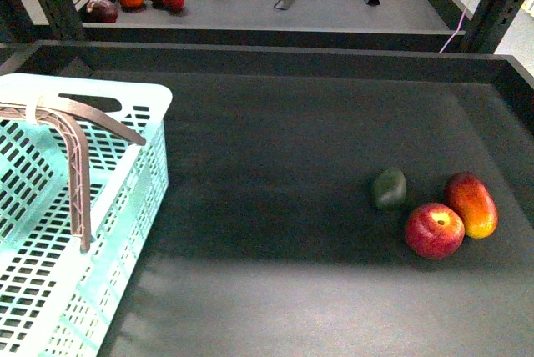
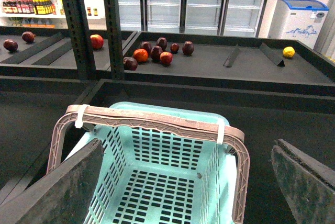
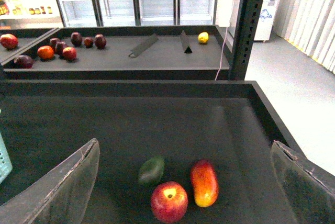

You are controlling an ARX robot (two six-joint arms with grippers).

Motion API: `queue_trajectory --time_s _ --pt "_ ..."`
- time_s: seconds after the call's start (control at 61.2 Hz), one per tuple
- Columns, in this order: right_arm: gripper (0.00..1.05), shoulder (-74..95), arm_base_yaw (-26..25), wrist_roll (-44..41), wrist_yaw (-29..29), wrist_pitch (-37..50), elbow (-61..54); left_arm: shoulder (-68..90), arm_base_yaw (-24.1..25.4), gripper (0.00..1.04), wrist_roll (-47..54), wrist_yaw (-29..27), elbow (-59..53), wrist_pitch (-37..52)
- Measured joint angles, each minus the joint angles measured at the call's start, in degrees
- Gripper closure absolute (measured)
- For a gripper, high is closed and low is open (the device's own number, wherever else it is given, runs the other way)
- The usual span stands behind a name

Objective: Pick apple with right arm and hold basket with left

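Dark worktop (image 1: 275,165) holds our apple (image 1: 434,230) near its right edge and the basket (image 1: 125,98) at its front-left corner; our right gripper (image 3: 184,145) and left gripper (image 2: 188,148) both gape wide, so we judge nothing grasped yet

We see a red apple (image 3: 169,201), yellow-patched, ahead of our right gripper (image 3: 183,146), with a red-orange-yellow mango (image 3: 204,182) and a dark green fruit (image 3: 152,170). Under our left gripper (image 2: 188,143), the mint-green slotted basket (image 2: 157,153) has a brown handle (image 2: 152,119) and a white zip tie (image 2: 220,131).
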Motion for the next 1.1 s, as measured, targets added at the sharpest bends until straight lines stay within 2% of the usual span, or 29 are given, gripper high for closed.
queue_trajectory --time_s 0.589,0.638,0.687,0.736,0.818,0.981,1.096 --pt "0.09 0.0 0.0 0.0 0.0 0.0 0.0 0.0 0.0 0.07 0.0 0.0 0.0 0.0" --pt "0.09 0.0 0.0 0.0 0.0 0.0 0.0 2.2 -1.5 0.07 -2.5 -4.5 1.9 -5.3" --pt "0.09 0.0 0.0 0.0 0.0 0.0 0.0 9.8 -2.8 0.07 -8.5 -11.6 6.1 -14.3" --pt "0.09 0.0 0.0 0.0 -0.1 0.0 0.0 15.6 -2.3 0.07 -11.9 -12.0 8.0 -15.3" --pt "0.09 0.0 0.0 0.0 -0.1 0.0 0.0 24.3 -0.6 0.07 -17.2 -9.8 11.0 -11.0" --pt "0.09 0.0 0.0 0.0 -0.1 0.0 0.0 43.4 4.1 0.07 -30.1 2.0 17.7 -0.4" --pt "0.09 0.0 0.0 0.0 -0.1 0.0 0.0 55.6 6.4 0.07 -37.9 6.8 21.5 6.2"
